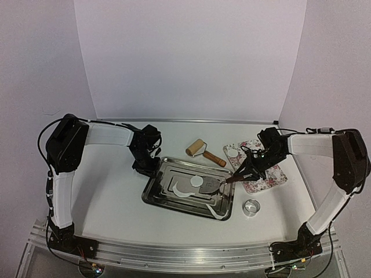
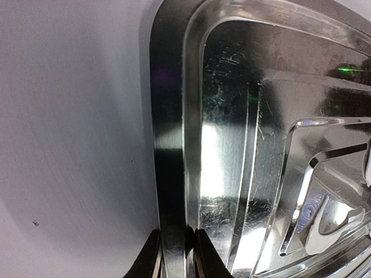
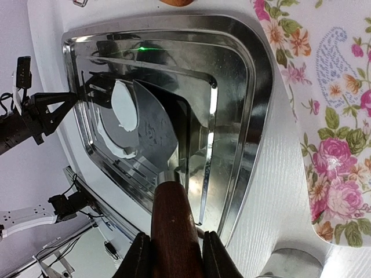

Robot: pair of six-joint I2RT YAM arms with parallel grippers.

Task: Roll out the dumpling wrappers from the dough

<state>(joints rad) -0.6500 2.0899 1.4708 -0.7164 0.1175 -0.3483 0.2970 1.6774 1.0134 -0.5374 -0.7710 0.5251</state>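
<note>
A round white dumpling wrapper (image 1: 197, 181) lies just beyond the blade of a metal spatula (image 1: 210, 185) inside the steel tray (image 1: 168, 202). My right gripper (image 1: 246, 169) is shut on the spatula's brown wooden handle (image 3: 174, 226). In the right wrist view the wrapper (image 3: 124, 104) sits at the blade's (image 3: 153, 130) far end. A thin curved dough scrap (image 1: 184, 193) lies beside it. Another wrapper (image 1: 233, 152) rests on the flowered plate (image 1: 264, 174). My left gripper (image 1: 148, 168) is shut on the tray's far-left rim (image 2: 174, 145), one finger on each side.
A wooden rolling pin (image 1: 204, 152) lies behind the tray. The clear ring cutter (image 1: 251, 207) stands on the table right of the tray's near corner. A dough strip (image 1: 215, 213) hangs at the tray's near rim. The flowered plate (image 3: 330, 116) is just right of the tray.
</note>
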